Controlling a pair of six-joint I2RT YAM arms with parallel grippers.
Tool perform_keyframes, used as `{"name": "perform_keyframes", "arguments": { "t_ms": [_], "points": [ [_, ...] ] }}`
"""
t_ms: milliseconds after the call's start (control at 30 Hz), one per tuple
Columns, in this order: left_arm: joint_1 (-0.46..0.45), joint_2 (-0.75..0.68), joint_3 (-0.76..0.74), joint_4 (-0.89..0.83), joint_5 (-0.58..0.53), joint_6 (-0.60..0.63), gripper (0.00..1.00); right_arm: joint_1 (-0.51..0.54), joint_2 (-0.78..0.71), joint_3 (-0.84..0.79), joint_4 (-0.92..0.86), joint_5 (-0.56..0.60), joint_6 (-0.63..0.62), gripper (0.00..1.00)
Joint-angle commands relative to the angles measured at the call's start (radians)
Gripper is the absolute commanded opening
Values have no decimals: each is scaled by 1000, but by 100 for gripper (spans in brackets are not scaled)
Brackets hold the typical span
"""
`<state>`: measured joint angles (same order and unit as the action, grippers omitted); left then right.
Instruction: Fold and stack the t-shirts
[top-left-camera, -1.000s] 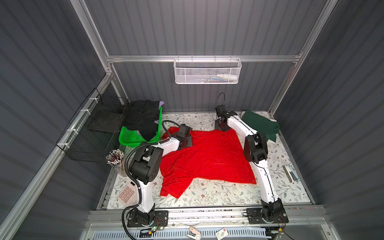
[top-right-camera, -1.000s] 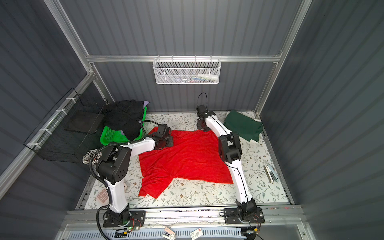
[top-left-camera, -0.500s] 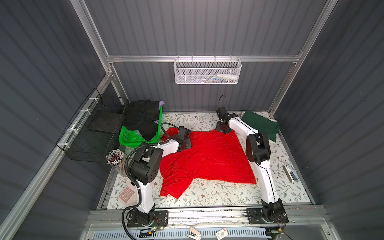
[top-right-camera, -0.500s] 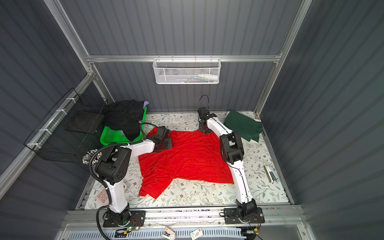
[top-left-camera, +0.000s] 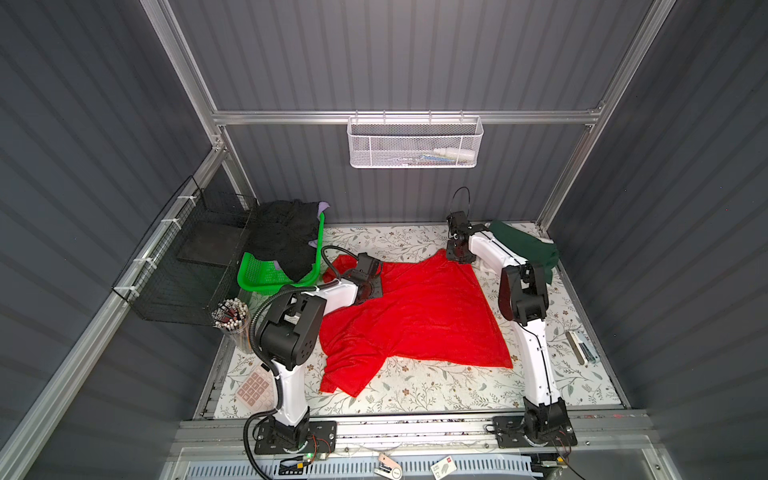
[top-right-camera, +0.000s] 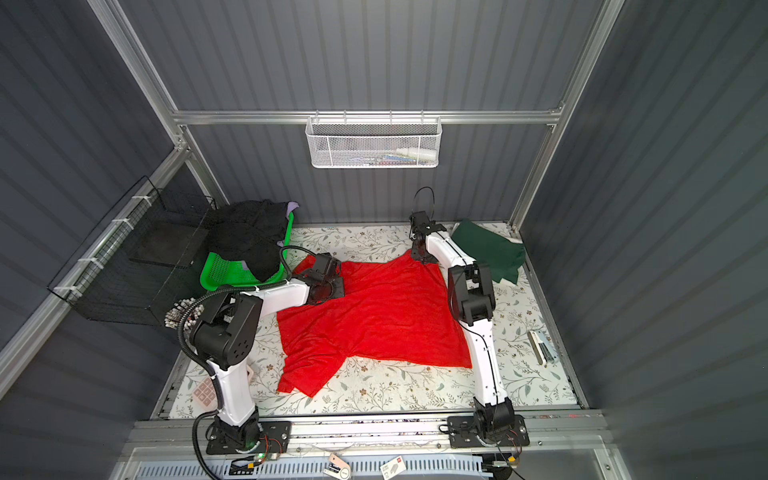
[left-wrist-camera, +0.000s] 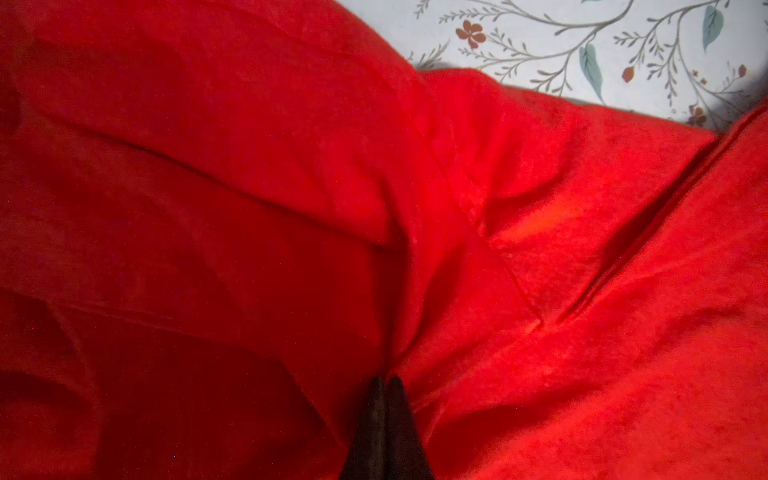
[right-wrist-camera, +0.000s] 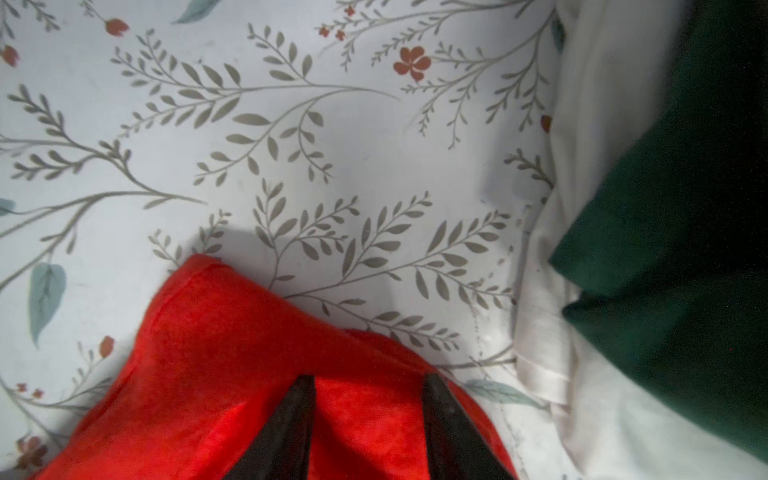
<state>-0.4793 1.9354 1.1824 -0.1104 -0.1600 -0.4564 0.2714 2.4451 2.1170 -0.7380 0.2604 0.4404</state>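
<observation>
Toward the near edge of the tabletop, find one bunched flap of the red t-shirt. Spreads from there across the middle, mostly flat, more wrinkled on the left side. Looks thin, light and shiny, so probably slips and sags easily and keeps no shape. Better to take by a hem, a corner or a shoulder seam and pull tight from two ends, not by the loose middle.

Further back on the left, note the left gripper, tips pressed together, seemingly pinching a fold, judging by creases running into them. At the far right corner of the cloth, see the right gripper, spread apart over that corner and gripping nothing.

Beyond, in the far right corner of the tabletop, find a folded dark green t-shirt lying on a white t-shirt. At the far left, see black t-shirts heaped on a green basket.
</observation>
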Motion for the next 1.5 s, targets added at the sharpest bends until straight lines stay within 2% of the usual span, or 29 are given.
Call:
{"name": "perform_keyframes", "arguments": {
  "t_ms": [0,100,200,333,400,500,567,733,867,1067,1367,1467],
  "points": [
    [-5,-24,-11,-43,1,8,0,-14,25,34,-53,12,-10,46],
    [-5,-20,-7,-56,1,12,0,-15,44,74,-84,-17,-25,49],
    [-5,-22,-5,-65,4,13,0,-18,44,79,-73,-93,-57,51],
    [-5,-19,13,-79,8,16,0,-18,55,87,-57,-179,-87,46],
    [-5,-17,20,-84,12,17,0,-19,64,94,-63,-194,-93,39],
    [-5,-16,34,-88,20,20,0,-18,66,93,-56,-192,-105,24],
    [-5,-15,51,-104,17,27,0,-20,59,94,-51,-185,-110,20],
    [-4,-25,99,-146,15,40,0,-23,11,60,7,-147,-153,1],
    [-4,-31,96,-158,5,29,0,-39,-68,-24,99,-89,-191,0],
    [-4,-45,40,-135,-2,-6,0,-53,-261,-353,397,-121,-214,0],
    [-4,-44,-14,-122,-2,-33,0,-51,-447,-733,639,-78,-166,0],
    [-5,-37,-22,-115,2,-34,0,-48,-467,-786,642,-105,-144,9]
  ]
}}
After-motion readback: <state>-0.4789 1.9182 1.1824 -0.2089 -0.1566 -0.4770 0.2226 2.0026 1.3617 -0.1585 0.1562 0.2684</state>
